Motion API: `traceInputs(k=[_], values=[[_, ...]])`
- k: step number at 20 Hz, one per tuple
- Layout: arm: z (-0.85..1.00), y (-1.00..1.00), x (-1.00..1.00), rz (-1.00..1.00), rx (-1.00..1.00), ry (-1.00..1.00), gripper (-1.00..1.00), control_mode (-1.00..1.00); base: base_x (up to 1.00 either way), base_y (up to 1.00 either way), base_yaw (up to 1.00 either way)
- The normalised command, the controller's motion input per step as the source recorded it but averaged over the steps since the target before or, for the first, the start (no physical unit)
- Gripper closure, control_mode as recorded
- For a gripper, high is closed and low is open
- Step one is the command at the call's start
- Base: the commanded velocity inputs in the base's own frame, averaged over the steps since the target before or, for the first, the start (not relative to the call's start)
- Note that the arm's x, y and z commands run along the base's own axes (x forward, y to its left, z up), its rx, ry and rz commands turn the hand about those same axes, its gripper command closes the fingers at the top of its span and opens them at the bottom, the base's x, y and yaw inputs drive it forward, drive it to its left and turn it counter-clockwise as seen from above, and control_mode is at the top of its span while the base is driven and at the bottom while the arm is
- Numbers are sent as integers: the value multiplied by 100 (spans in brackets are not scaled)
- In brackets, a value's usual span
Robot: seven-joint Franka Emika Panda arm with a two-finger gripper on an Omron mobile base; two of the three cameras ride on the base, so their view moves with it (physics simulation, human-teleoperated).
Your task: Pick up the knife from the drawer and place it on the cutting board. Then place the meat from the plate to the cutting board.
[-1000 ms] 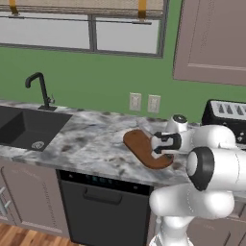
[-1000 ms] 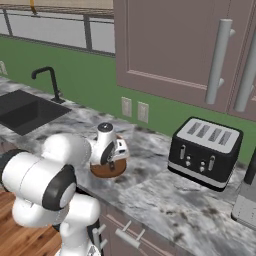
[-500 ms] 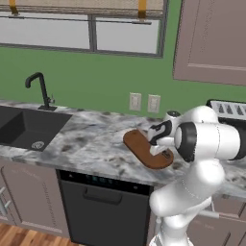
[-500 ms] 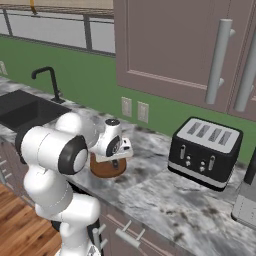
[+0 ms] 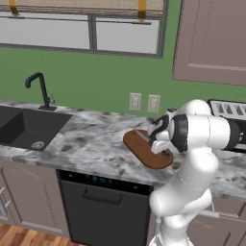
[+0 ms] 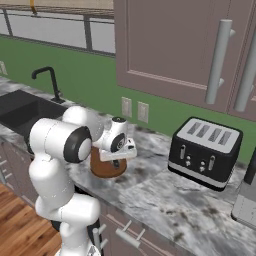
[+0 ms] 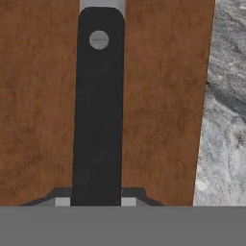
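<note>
The knife (image 7: 98, 110) lies over the board (image 7: 43, 120), its black handle running from 6 toward 12 o'clock in the hand view, the grey blade just starting at 12. The marble surface (image 7: 223, 105) borders the board at 3 o'clock. The end effector (image 7: 96, 201) sits low over the board (image 5: 146, 150), its fingers (image 7: 61, 202) flanking the handle; I cannot tell whether they clamp it or stand free. The knife looks stiff, light and slim, likely smooth-handled; the handle's middle seems the safest hold, away from the edge.
</note>
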Motion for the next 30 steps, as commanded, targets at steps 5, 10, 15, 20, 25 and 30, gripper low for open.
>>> traceInputs(k=[5, 10, 15, 20, 25, 30], values=[[-18, 1, 0, 0, 0, 0, -100, -100, 0, 0, 0], [9, 0, -14, 0, 0, -14, -100, -100, 0, 0, 0], [71, 0, -39, 0, 0, -11, -100, -100, 0, 0, 0], [82, 4, -47, 0, 0, -3, -100, -100, 0, 0, 0], [44, 26, -66, 2, 0, 0, -100, -100, 0, 0, 0], [26, 48, -89, 2, 0, 0, -100, -100, 0, 0, 0]])
